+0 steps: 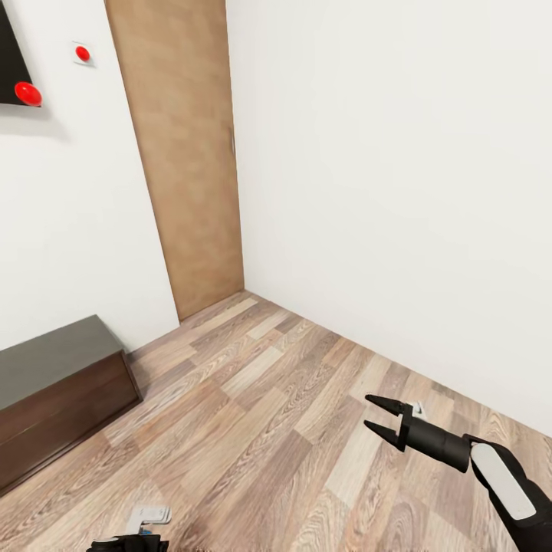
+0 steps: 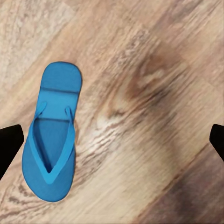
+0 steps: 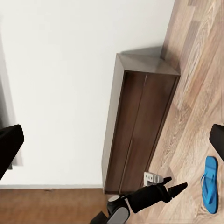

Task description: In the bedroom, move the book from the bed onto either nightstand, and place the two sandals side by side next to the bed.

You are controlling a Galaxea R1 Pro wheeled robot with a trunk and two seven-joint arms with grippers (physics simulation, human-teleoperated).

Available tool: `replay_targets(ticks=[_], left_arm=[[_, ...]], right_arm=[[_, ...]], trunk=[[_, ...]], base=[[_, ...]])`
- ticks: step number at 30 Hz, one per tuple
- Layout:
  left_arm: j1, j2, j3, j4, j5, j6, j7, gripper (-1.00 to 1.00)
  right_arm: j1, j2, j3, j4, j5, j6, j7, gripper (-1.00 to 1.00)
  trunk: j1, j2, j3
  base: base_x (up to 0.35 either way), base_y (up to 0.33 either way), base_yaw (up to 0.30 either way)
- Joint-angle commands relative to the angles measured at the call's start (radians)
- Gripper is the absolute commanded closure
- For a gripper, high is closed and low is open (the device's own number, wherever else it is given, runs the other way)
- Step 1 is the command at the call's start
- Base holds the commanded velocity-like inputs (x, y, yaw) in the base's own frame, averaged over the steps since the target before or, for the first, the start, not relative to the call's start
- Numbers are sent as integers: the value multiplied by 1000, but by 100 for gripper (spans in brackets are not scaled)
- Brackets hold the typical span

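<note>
Blue sandal (image 2: 50, 140) on floor, left pincer (image 2: 112, 140) tips cut off

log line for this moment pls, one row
left gripper: open over blue sandal on wood floor | right gripper: open, empty | cabinet by wall

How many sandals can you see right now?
1. A blue sandal lies flat on the wood floor beneath the open left gripper; the second may be out of frame.
</note>
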Motion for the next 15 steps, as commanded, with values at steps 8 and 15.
replay_targets(ticks=[8, 15], left_arm=[[0, 1, 8, -5, 0, 4, -5, -100], [0, 6, 14, -8, 0, -30, 17, -100]], right_arm=[[-1, 0, 2, 3, 24, 5, 2, -100], [-1, 1, -3, 3, 135, 5, 4, -100]], trunk=[[3, -2, -28], [3, -2, -28]], base=[[0, 0, 0], [0, 0, 0]])
